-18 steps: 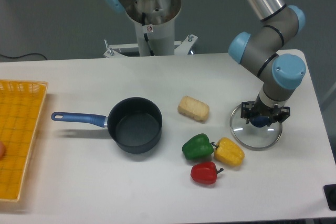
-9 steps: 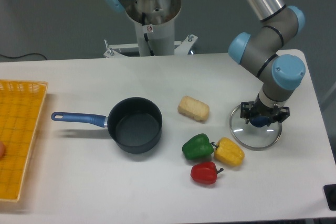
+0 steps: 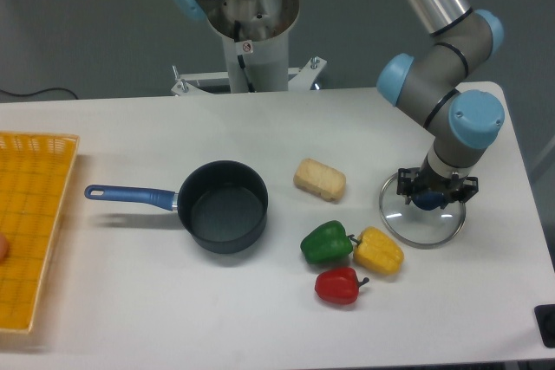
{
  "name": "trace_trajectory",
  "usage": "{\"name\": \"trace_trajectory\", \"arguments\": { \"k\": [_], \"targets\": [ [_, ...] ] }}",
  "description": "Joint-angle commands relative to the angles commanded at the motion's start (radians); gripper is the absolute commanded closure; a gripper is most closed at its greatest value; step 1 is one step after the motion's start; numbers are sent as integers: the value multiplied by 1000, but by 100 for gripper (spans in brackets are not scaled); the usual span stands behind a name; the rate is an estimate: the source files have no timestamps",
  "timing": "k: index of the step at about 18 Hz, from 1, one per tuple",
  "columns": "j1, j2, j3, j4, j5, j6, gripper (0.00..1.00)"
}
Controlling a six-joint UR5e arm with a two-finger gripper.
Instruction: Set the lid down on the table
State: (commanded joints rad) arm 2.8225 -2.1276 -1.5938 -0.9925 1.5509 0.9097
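Observation:
The lid (image 3: 414,223), a clear glass disc with a thin metal rim and a dark blue knob (image 3: 427,200), lies flat on the white table (image 3: 121,301) at the right. My gripper (image 3: 434,191) points straight down over the knob. Its fingers stand either side of the knob, spread wider than it, so it looks open. The dark blue saucepan (image 3: 224,206) with a blue handle stands uncovered near the table's middle, well left of the lid.
A beige bread piece (image 3: 319,179) lies between saucepan and lid. Green (image 3: 326,243), yellow (image 3: 379,250) and red (image 3: 338,286) peppers lie just left of the lid. A yellow-orange mesh tray (image 3: 30,223) sits at the left edge. The table's right edge is close to the lid.

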Motion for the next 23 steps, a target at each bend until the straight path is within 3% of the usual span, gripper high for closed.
{"name": "trace_trajectory", "arguments": {
  "k": [10,11,12,13,23],
  "targets": [
    [0,6,5,0,0,2,19],
    [0,11,9,-2,-2,2,15],
    [0,15,9,-2,0,2,4],
    [0,20,9,-2,0,0,0],
    [-6,97,21,-6,8,64,0]
  ]
}}
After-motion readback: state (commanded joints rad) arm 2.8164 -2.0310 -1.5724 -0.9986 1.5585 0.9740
